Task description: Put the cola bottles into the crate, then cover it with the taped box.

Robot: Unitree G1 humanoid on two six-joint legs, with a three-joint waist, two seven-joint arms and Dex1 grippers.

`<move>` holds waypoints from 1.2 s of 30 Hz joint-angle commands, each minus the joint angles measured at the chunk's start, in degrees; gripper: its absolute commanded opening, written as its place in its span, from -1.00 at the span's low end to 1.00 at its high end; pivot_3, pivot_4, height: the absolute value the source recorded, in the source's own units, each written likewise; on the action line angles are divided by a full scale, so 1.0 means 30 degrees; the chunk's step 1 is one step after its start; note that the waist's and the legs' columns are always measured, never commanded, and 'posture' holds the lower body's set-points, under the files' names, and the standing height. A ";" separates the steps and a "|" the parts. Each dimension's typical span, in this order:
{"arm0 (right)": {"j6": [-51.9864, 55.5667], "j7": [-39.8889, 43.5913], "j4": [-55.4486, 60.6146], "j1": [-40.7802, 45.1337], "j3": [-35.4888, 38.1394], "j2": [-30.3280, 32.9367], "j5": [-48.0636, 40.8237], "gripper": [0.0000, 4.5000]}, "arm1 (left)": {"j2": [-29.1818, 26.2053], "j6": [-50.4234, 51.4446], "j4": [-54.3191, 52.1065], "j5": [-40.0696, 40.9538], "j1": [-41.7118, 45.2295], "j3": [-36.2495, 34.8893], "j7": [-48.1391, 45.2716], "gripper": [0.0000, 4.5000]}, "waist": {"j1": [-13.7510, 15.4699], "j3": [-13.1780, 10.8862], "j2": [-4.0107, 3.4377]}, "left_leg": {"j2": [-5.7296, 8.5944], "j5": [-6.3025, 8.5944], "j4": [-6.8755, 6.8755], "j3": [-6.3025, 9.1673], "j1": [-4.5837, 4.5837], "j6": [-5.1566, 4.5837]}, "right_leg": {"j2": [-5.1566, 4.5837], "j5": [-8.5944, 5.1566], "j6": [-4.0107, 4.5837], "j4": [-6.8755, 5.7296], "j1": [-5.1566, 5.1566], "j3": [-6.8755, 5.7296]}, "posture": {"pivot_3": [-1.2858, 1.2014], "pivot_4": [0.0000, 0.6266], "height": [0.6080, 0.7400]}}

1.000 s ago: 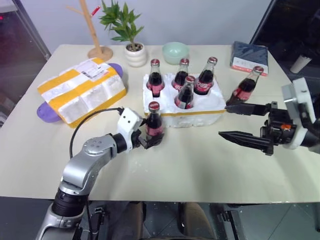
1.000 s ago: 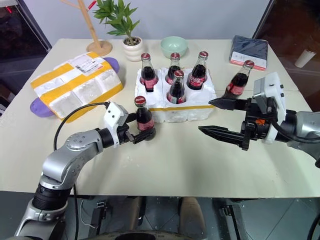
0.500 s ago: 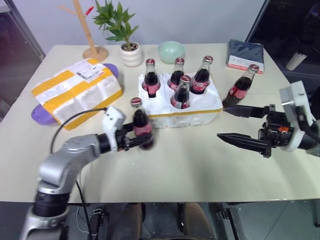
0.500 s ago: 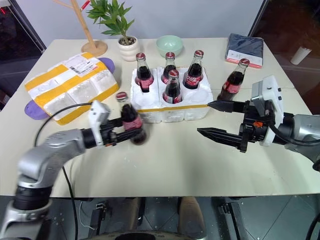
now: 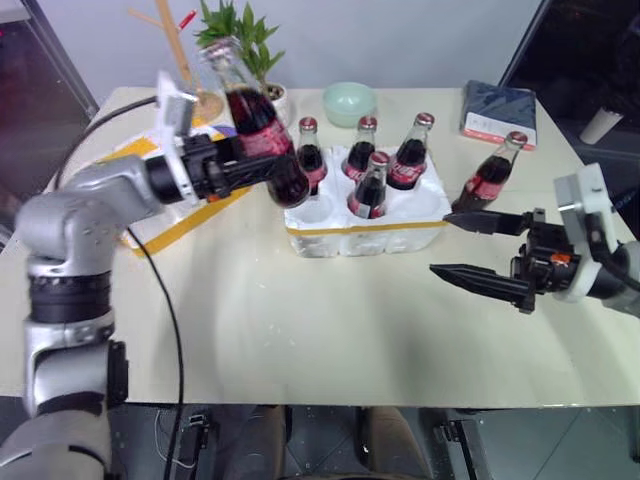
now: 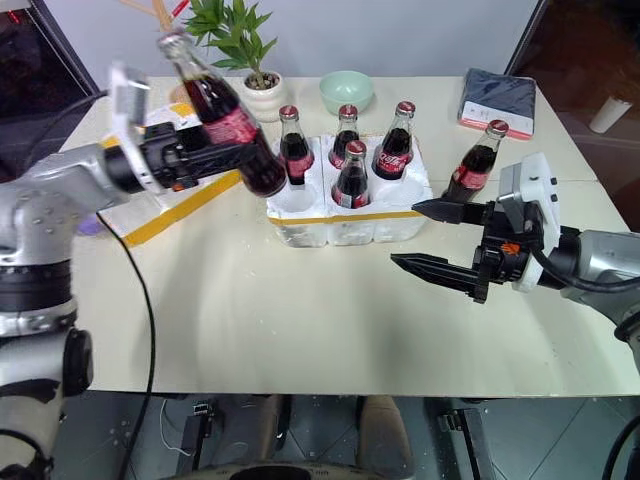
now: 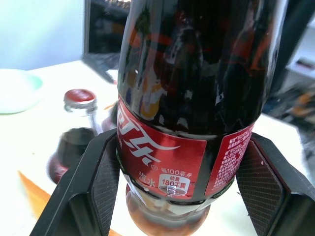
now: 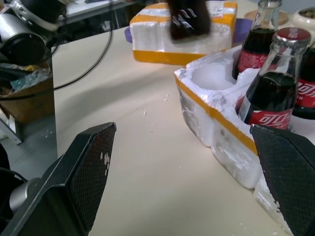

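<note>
We see four cola bottles [image 5: 370, 186] standing in the crate [image 5: 366, 222], its front-left slot [image 5: 312, 210] empty; our left gripper [image 6: 215, 158] clamps a fifth bottle [image 6: 225, 116] aloft at the crate's ten o'clock; our right gripper [image 6: 428, 239] gapes empty at four o'clock, a sixth bottle [image 5: 488, 176] at three; the taped box [image 8: 183, 33] lies at nine.

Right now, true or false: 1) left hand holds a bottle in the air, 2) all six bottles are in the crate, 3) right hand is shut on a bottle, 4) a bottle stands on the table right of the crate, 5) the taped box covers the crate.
1) True: the left hand grips a cola bottle above the table.
2) False: four stand in the crate.
3) False: the right hand is open and empty.
4) True: one bottle stands there.
5) False: the taped box lies left of the crate.
</note>
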State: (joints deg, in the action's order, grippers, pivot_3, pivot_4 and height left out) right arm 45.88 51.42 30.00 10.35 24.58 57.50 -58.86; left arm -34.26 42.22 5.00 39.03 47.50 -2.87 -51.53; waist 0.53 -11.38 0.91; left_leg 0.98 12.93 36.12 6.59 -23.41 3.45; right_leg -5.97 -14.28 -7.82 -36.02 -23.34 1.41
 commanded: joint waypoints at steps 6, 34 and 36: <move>0.0029 -0.0656 0.0799 -0.0259 0.1027 0.0000 -0.0820 1.00 | 0.1624 -0.5745 0.3360 -0.3988 0.1471 0.2355 -0.2809 0.22 | -0.0142 -0.0009 0.0007 | -0.0001 0.0000 -0.0013 -0.0001 -0.0016 -0.0001 | 0.0000 0.0000 0.0000 -0.0004 -0.0028 0.0003 | 0.03 -0.52 0.98; -0.1320 -0.3768 -0.0827 -0.0700 0.0339 -0.0943 0.2908 1.00 | -0.0271 -0.1276 -0.0131 -0.2963 0.0328 0.0240 -0.4930 0.97 | -0.0453 -0.0004 0.0008 | -0.0002 -0.0001 0.0019 0.0009 0.0007 -0.0002 | 0.0000 0.0002 -0.0011 -0.0029 0.0004 0.0001 | 0.03 -0.52 0.98; -0.1509 -0.4586 -0.1664 -0.0735 0.0315 -0.1189 0.3959 1.00 | -0.2211 0.1187 -0.2303 -0.0615 -0.0246 -0.0791 -0.6268 0.97 | -0.0645 -0.0002 0.0001 | -0.0005 0.0000 0.0001 0.0004 0.0011 -0.0002 | 0.0000 0.0000 -0.0010 -0.0033 -0.0008 0.0008 | 0.03 -0.52 0.98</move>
State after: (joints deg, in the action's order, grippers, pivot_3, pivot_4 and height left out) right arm 42.71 39.37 25.81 7.72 24.82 54.54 -49.13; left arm -38.62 41.22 3.28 31.78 47.08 -1.75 -67.55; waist -1.40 -11.38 0.91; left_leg 0.96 12.93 36.08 6.59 -23.35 3.44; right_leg -5.97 -14.28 -7.84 -36.14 -23.37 1.44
